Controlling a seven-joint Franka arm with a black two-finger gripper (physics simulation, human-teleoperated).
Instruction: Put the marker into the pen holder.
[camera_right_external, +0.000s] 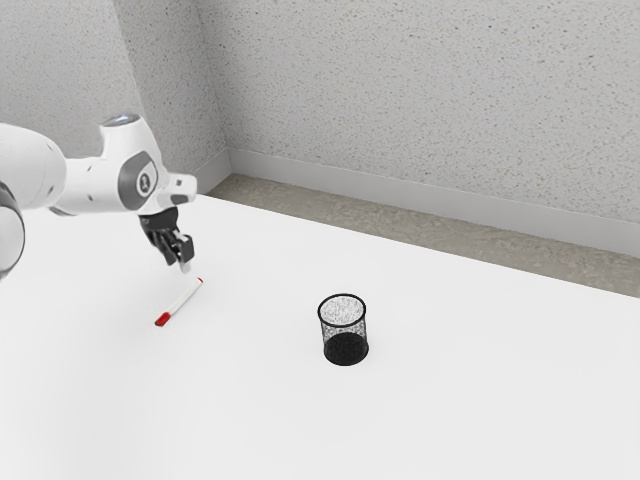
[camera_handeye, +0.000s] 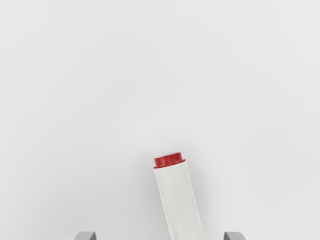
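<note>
My gripper (camera_right_external: 179, 262) hangs in the air just above the far end of the marker (camera_right_external: 184, 297) in the exterior view. The marker is white, with a long red cap at its near end and a small red tip at the other, and lies flat on the table. In the wrist view the tips of my gripper (camera_handeye: 160, 236) stand wide apart, one on each side of the line of the marker (camera_handeye: 181, 205), touching nothing. The pen holder (camera_right_external: 345, 328), a round black mesh cup, stands upright, apart from the marker, toward the exterior view's right.
The white table (camera_right_external: 480, 390) extends around the marker and the pen holder. Its far edge runs in front of a strip of brownish floor (camera_right_external: 420, 235) and a speckled grey wall (camera_right_external: 420, 90). The arm reaches in from the exterior view's left.
</note>
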